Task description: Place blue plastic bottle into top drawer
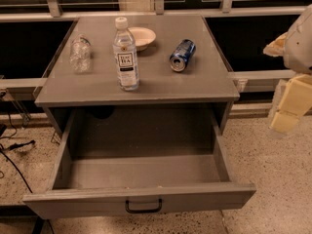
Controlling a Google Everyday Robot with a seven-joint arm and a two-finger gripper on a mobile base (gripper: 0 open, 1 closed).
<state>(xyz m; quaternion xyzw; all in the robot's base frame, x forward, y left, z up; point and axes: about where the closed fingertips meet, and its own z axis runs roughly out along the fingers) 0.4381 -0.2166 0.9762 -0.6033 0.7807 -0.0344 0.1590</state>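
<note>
The blue plastic bottle (125,54) stands upright near the middle of the grey cabinet top (195,84); it is tall and clear, with a white cap and a white label with dark print. The top drawer (139,172) is pulled wide open below it and shows nothing inside; its flat front panel carries a small black handle (144,207). My gripper (290,104) hangs at the right edge of the view, beside the cabinet and well apart from the bottle.
On the cabinet top a dented clear bottle (80,54) lies at the left, a white bowl (141,36) sits behind the tall bottle, and a blue soda can (182,55) lies on its side at the right. Cables (14,147) lie on the floor at left.
</note>
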